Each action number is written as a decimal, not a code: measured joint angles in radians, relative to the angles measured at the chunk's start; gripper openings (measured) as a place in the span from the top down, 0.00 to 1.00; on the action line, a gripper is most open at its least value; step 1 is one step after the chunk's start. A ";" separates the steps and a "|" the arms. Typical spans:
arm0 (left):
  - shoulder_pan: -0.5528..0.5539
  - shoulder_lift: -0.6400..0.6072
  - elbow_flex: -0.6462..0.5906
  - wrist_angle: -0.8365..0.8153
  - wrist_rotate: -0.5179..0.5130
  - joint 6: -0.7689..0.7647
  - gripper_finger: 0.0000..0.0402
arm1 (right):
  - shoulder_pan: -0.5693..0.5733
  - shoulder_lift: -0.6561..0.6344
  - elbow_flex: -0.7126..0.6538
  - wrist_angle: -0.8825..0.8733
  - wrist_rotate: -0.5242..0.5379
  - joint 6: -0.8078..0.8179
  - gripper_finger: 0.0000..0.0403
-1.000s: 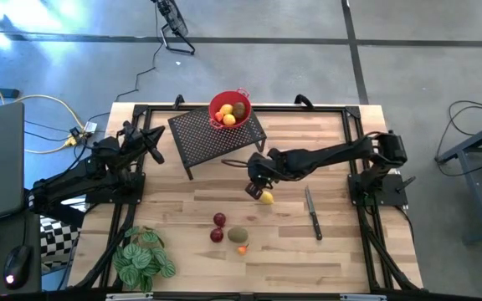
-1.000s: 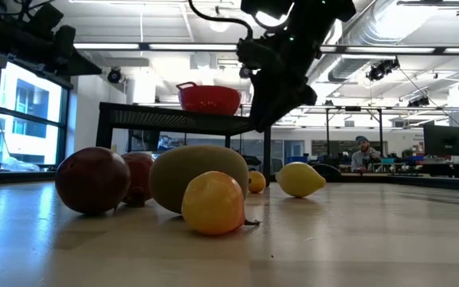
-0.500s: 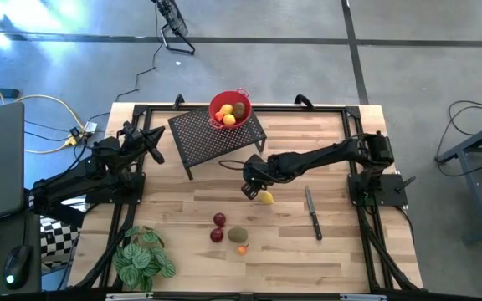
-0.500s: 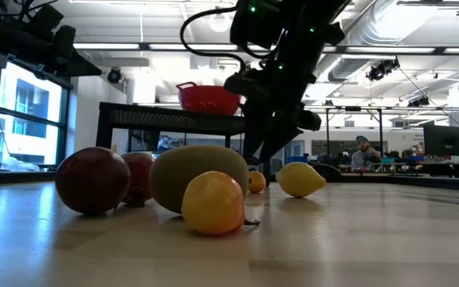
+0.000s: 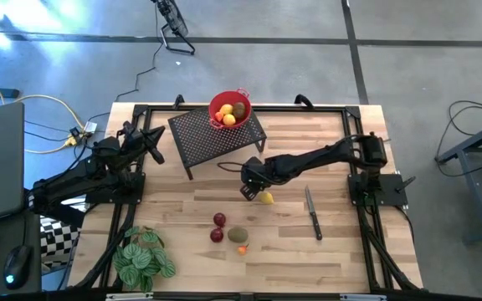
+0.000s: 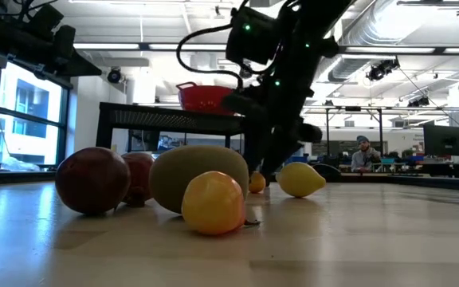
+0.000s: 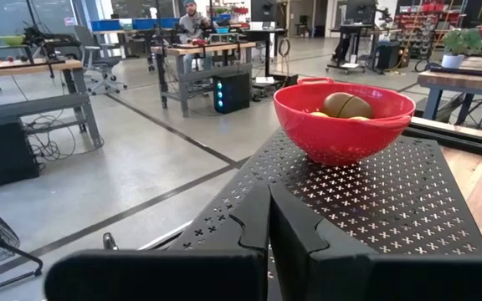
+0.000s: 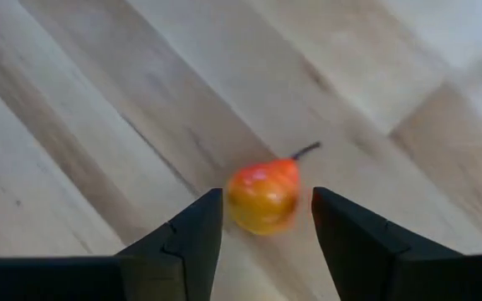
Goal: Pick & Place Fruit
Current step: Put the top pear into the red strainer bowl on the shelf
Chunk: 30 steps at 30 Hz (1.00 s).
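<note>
The right gripper [image 8: 262, 230] hangs low over the middle of the bench [image 5: 341, 251], fingers spread apart and empty, a small orange pear-shaped fruit [image 8: 263, 196] lying between their tips, just beside a yellow lemon [image 5: 266, 197]. The left gripper [image 7: 268, 226], fingers pressed together, waits by the black perforated stand [image 7: 366, 201] carrying the red bowl [image 7: 341, 117] of fruit.

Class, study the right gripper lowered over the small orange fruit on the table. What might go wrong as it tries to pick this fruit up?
1. The small orange fruit is round and sits between the open fingers of the right gripper; closing off-centre may squirt it away.
2. The yellow lemon lies close beside the gripper; the fingers might knock it rolling.
3. Descending further may press the fingertips against the wooden table.
</note>
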 joint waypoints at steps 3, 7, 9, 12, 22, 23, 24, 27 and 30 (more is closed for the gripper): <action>0.000 0.000 0.000 0.000 0.000 0.000 1.00 | -0.001 0.015 0.000 0.001 -0.016 0.000 0.56; 0.000 0.000 0.000 0.000 0.000 0.000 1.00 | 0.000 0.030 0.000 0.011 -0.015 0.000 0.56; 0.000 0.000 0.000 -0.001 0.000 0.000 1.00 | 0.000 0.028 0.000 0.016 -0.008 0.000 0.56; 0.000 0.000 0.000 0.000 0.000 0.000 1.00 | 0.000 0.028 0.000 0.024 0.016 -0.003 0.58; 0.000 0.000 0.000 -0.001 0.000 0.000 1.00 | -0.001 0.028 0.000 0.033 0.019 -0.023 0.64; 0.000 0.000 0.000 0.000 0.000 0.000 1.00 | -0.001 0.027 0.000 0.033 0.018 -0.023 0.64; 0.000 0.000 0.000 0.000 0.000 0.000 1.00 | -0.001 0.027 0.000 0.033 0.018 -0.023 0.64; 0.000 0.000 0.000 0.000 0.000 0.000 1.00 | -0.001 0.027 0.000 0.033 0.018 -0.023 0.65; 0.000 0.000 0.000 0.000 0.000 0.000 1.00 | -0.001 0.027 0.000 0.032 0.018 -0.025 0.65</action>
